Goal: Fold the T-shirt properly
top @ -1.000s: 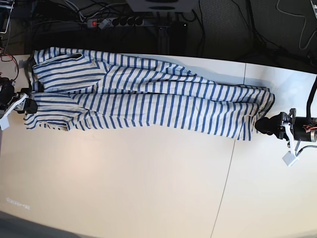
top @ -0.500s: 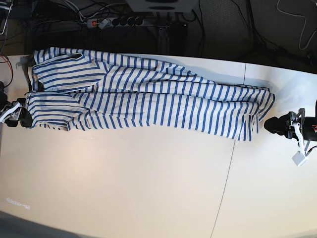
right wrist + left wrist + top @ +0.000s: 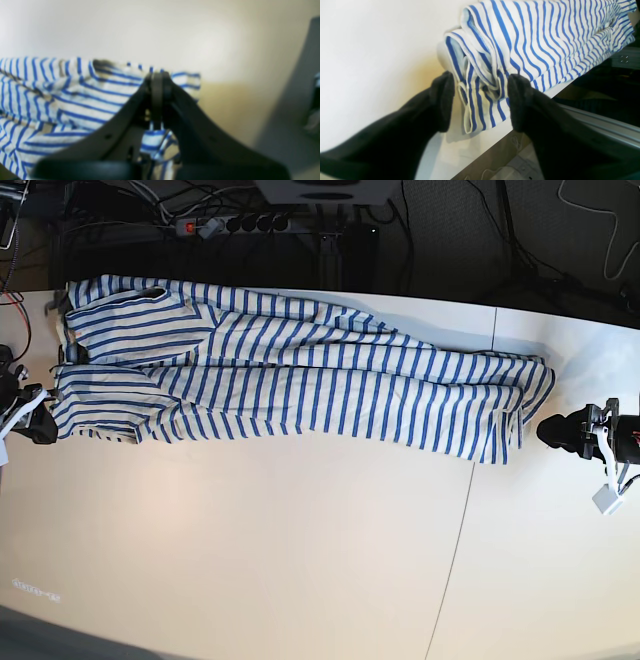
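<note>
Striped T-shirt (image 3: 300, 385) lies along the table's (image 3: 300, 560) far edge. Right gripper (image 3: 157, 82) seems clenched, perhaps pinching cloth; left gripper (image 3: 480, 100) gapes, released. A thin pinch could slip when lifted.

The T-shirt (image 3: 300, 380) before me is cream with thin blue stripes, folded lengthwise into a long band that lies flat across the far half of the bench (image 3: 300, 560). Its cloth is creased along the middle. One narrow end sits bunched in soft layered folds, hem edges showing (image 3: 480, 100). The other end looks blurred.
</note>
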Controlling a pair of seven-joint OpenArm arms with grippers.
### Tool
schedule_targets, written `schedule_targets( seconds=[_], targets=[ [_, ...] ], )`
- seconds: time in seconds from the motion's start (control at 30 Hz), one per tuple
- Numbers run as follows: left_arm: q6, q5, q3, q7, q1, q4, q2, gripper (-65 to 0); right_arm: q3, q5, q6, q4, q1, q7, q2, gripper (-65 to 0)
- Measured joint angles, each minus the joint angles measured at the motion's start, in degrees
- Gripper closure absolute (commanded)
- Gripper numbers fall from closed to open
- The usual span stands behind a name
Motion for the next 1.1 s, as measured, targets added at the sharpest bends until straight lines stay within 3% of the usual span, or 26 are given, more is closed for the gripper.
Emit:
schedule_targets(
  seconds=[0.17,0.3,0.53,0.8,1.1],
  targets=[
    [0.0,8.55,0.0,-7.89,1.05,0.02,0.42,-45.1,-0.09,-0.52,0.0,-3.1,-3.69,0.66,-2.82,0.0],
    [0.0,10.21,0.0,-9.01,2.4,0.02,0.92,-45.1,-0.09,-0.63,0.0,-4.59,-4.61,1.18,-4.94,0.0],
    [-0.02,7.41,0.0,-5.9,5.92,0.0,2.34,-45.1,-0.09,-1.01,0.0,-6.45,-4.61,1.84,-6.54,0.0],
    [0.02,-0.26,0.0,-0.7,5.64,0.0,3.93,-45.1,-0.09,-1.01,0.0,-6.45,-4.59,1.99,-6.95,0.0],
    [0.0,-0.87,0.0,-0.39,5.18,0.0,3.8,-45.1,-0.09,-1.01,0.0,-6.45,-4.59,1.99,-6.95,0.0]
  ],
)
